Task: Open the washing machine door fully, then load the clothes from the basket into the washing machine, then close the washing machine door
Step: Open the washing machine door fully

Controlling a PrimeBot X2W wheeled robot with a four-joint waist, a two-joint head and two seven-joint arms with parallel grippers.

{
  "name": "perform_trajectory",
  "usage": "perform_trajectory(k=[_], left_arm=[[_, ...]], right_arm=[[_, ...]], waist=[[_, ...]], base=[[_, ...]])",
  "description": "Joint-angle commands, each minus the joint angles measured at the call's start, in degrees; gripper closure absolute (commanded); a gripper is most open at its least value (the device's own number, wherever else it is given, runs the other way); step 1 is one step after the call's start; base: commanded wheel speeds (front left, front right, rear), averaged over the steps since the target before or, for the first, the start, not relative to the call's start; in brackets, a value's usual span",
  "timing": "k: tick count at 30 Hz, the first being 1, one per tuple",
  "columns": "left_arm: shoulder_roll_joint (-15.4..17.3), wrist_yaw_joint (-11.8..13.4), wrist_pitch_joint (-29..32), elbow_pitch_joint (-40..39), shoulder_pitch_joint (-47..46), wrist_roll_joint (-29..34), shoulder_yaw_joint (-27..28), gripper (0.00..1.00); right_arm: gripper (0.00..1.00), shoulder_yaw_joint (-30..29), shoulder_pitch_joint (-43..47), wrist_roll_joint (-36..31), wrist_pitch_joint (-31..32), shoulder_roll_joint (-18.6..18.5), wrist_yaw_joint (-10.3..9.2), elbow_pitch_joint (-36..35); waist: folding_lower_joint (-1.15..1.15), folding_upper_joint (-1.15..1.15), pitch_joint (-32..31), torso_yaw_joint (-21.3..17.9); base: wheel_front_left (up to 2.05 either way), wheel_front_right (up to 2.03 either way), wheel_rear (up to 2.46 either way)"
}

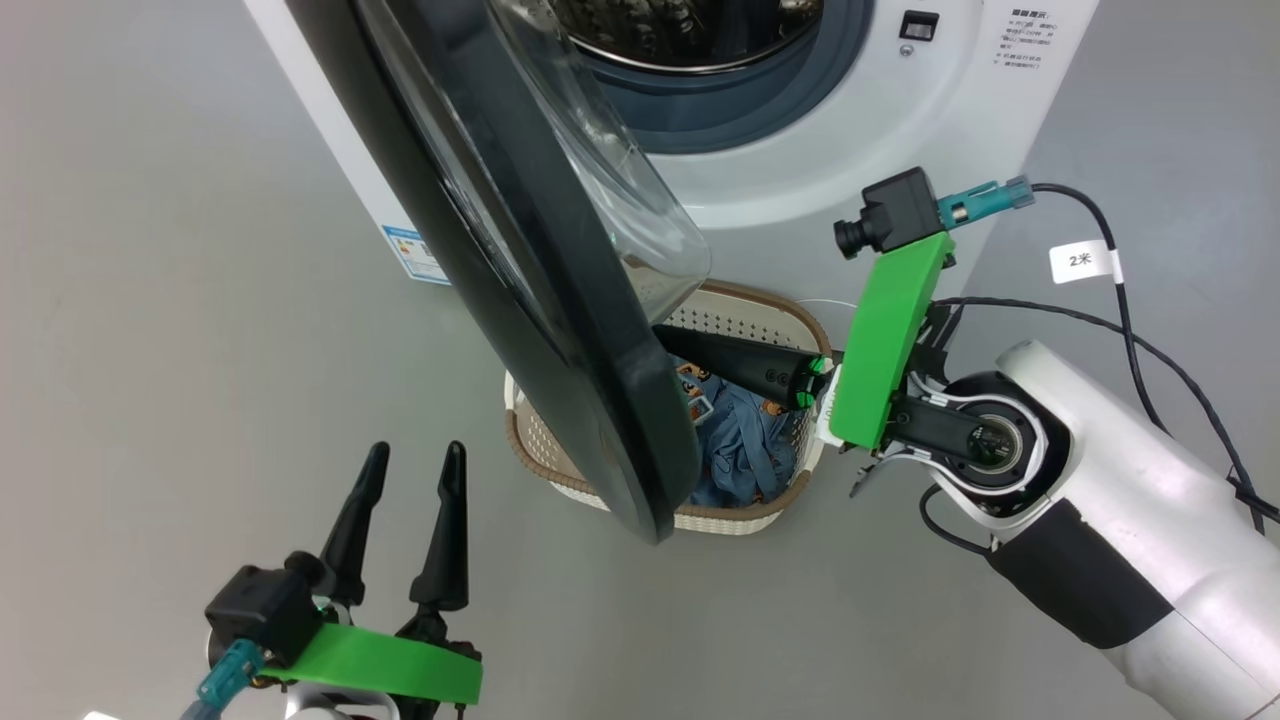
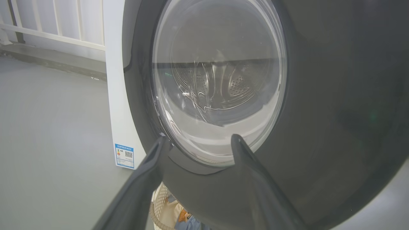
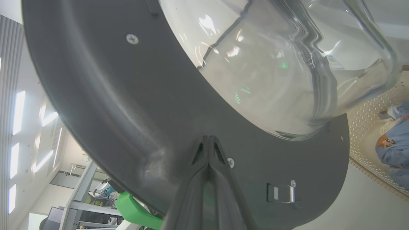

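The washing machine door (image 1: 560, 330) stands partly swung out from the white washing machine (image 1: 800, 190), its black rim hanging over the basket (image 1: 740, 520). Light-blue clothes (image 1: 745, 440) lie in the basket. My right gripper (image 3: 208, 138) is shut with nothing between its fingers, tips against the inner face of the door (image 3: 127, 95) just below the glass bowl. In the head view its dark fingers (image 1: 740, 365) run behind the door's edge. My left gripper (image 1: 415, 455) is open at the lower left, facing the outer side of the door (image 2: 319, 95), apart from it.
The steel drum (image 1: 690, 30) shows through the opening. A blue label sticker (image 1: 412, 252) is on the machine's left side. A black cable with a white tag (image 1: 1085, 262) loops by my right arm. Grey floor (image 1: 150, 350) spreads left. The door latch (image 3: 282, 193) sits right of my fingertips.
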Motion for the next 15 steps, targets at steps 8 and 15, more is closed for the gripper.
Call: perform_trajectory(k=[8, 15], left_arm=[[0.86, 0.03, -0.38, -1.17, 0.18, 0.61, 2.26, 0.00], [1.28, 0.03, -0.38, -0.92, 0.33, 0.67, 2.35, 0.00]], right_arm=[[1.00, 0.21, 2.47, 0.12, 0.17, 1.92, 0.34, -2.09], [0.56, -0.60, 4.15, -0.60, -2.12, 1.27, 0.34, -1.98]], waist=[[0.00, 0.00, -1.05, 0.09], [0.00, 0.00, -2.08, -1.11]], base=[[0.00, 0.00, 0.00], [0.00, 0.00, 0.00]])
